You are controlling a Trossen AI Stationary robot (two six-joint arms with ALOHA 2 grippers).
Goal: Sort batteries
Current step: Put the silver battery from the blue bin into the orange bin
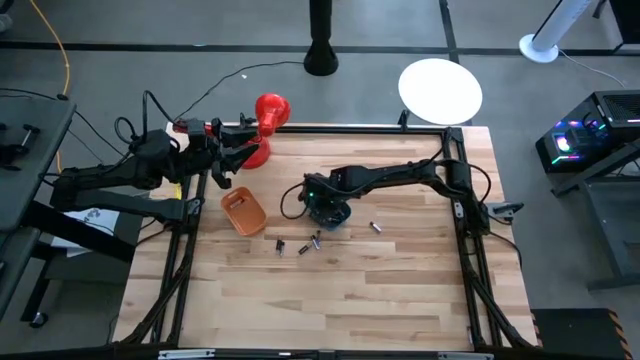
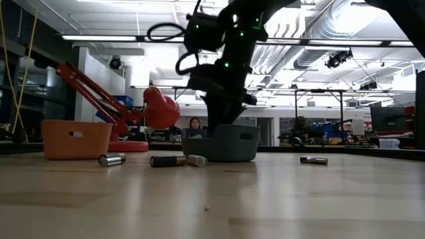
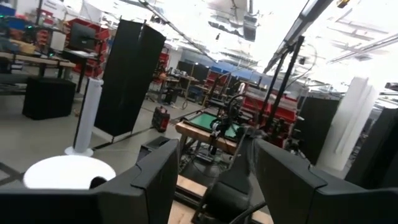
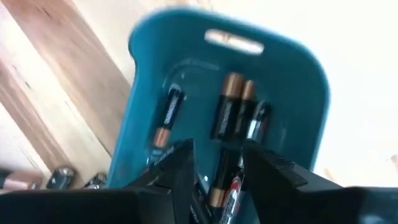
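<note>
Directly above the teal bin [image 4: 298, 93], the right pincer [image 4: 216, 163] hangs with jaws parted and empty, batteries [image 4: 233, 106] lying lengthwise just beneath it.

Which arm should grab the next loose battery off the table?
Right. Its claw hangs over the teal bin, close to the loose batteries. The left claw sits raised at the table's far-left edge, beyond the orange bin.
</note>
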